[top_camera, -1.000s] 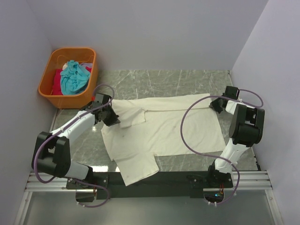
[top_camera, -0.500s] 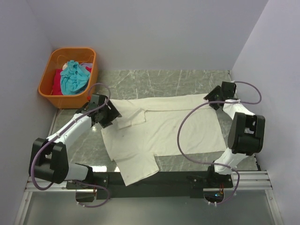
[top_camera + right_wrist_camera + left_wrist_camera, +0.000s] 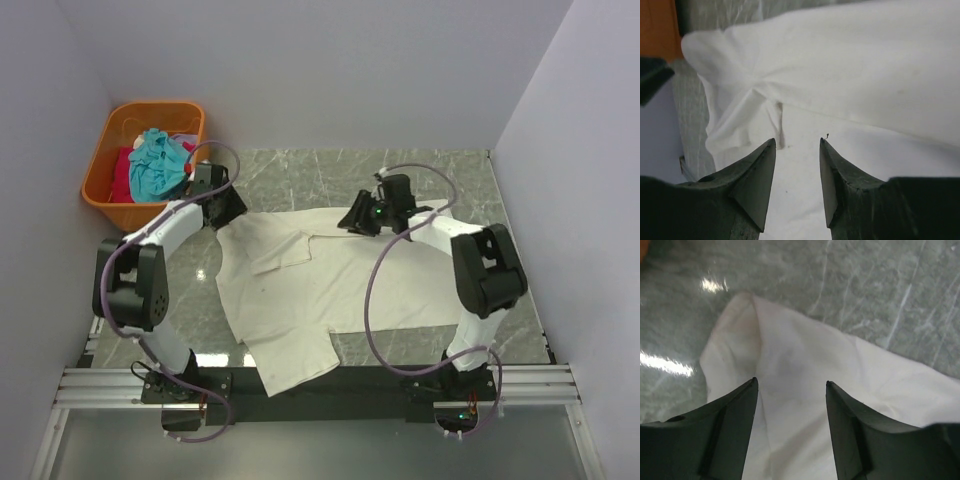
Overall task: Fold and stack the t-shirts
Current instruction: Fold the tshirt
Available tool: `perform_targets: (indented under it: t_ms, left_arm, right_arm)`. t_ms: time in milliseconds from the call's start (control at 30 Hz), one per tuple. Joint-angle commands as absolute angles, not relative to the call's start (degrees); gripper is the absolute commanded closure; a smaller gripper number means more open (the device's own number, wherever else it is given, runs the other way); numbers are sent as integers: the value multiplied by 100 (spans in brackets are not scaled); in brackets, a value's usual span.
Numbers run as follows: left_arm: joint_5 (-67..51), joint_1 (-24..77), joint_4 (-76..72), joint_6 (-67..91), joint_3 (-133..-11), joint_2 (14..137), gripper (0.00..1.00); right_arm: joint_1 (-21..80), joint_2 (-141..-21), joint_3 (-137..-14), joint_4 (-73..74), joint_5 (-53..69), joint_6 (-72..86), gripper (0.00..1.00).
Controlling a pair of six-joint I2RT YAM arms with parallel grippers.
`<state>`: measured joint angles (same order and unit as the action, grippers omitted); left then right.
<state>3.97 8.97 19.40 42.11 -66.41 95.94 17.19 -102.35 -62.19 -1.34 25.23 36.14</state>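
The left claw (image 3: 226,206) stands open above the far left tip of a large cream shirt (image 3: 340,290), its two dark fingers (image 3: 735,410) parted with nothing between them; in the left wrist view that tip of cloth lies on the green marble table (image 3: 430,165). The right claw (image 3: 352,221) is also open and empty, poised over the shirt's far edge, about midway along the table's far side; in its wrist view, creased cream fabric fills the gap between the spread fingers (image 3: 760,170). The shirt lies spread flat across the middle of the table, one sleeve reaching the near edge and the body stretching toward the right edge. Just off the table's far left corner sits an orange basket (image 3: 102,196) holding a crumpled teal shirt (image 3: 158,165) on top of a red shirt (image 3: 122,172).
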Motion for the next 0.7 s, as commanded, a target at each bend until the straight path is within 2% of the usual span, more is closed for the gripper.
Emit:
perform_targets:
  t_ms: [0, 433, 667]
  left_arm:
    - [782, 835, 1757, 3727, -7258, 9975, 39]
    - [1037, 809, 1714, 3498, -7673, 10854, 58]
    - [1186, 791, 1705, 3463, -7673, 11013, 65]
  right_arm:
    - [1986, -10738, -6679, -501, 3040, 3674, 53]
    - [2698, -11522, -7084, -422, 3296, 3894, 54]
    - [2865, -11707, -7198, -246, 3357, 3867, 54]
